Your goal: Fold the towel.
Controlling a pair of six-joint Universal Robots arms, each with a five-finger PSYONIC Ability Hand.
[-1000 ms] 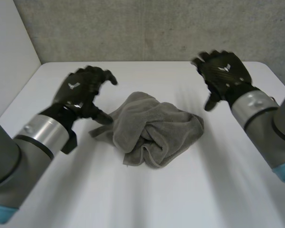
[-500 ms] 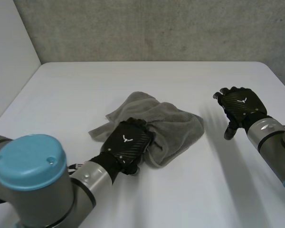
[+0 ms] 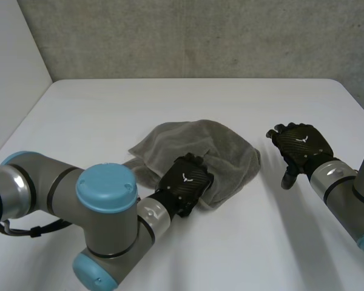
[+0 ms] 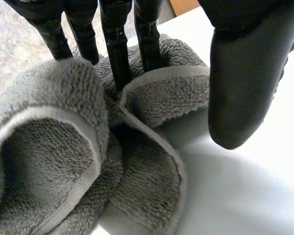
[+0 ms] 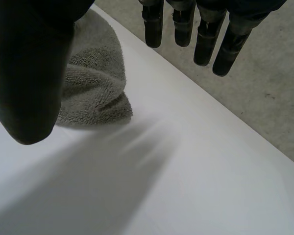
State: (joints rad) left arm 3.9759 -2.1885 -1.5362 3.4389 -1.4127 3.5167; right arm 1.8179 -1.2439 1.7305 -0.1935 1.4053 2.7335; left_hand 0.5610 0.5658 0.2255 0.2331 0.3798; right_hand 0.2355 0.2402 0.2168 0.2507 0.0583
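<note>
Left robot hand straight-fingered on towel folds (thumb clear, wrist view); right robot hand spread.

Grey towel lies crumpled in a heap mid-table

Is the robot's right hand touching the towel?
No, the right hand is open beside the towel, with bare white surface between them.

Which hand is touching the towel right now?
The left hand, fingers pressed into the towel; the right hand is apart, beside it.
</note>
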